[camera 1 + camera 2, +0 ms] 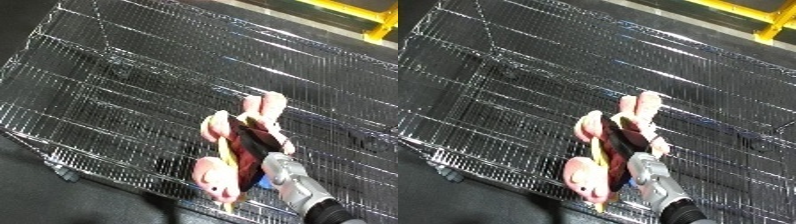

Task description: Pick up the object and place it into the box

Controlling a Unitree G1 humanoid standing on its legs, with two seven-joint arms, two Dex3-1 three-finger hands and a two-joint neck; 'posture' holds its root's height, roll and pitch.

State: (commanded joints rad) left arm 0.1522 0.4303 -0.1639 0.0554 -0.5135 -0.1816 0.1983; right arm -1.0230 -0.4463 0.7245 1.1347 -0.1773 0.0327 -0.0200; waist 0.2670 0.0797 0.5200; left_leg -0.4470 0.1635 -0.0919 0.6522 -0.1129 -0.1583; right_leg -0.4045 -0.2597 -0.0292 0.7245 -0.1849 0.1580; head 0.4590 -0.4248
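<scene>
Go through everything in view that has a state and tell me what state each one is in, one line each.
Pink plush toy: held by the robot hand over the wire bin, limbs dangling.
Right robot hand: shut, black fingers curled around the plush toy.
Wire bin: open at the top, nothing visible lying in it.
Left robot hand: not in view.
</scene>
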